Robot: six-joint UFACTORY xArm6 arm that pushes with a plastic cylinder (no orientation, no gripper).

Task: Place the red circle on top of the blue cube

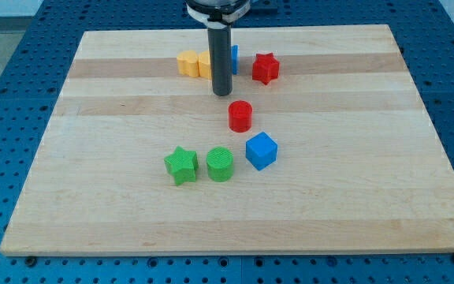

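The red circle (240, 115) is a short red cylinder standing near the middle of the wooden board. The blue cube (261, 151) sits just below it and slightly to the view's right, a small gap apart. My tip (222, 94) rests on the board above and to the left of the red circle, close to it but not touching. The rod rises straight up from there to the view's top edge.
A green star (181, 165) and a green cylinder (220, 164) lie left of the blue cube. Near the top are a yellow block (187, 62), another yellow block (205, 64), a blue block (234, 57) partly behind the rod, and a red star (265, 68).
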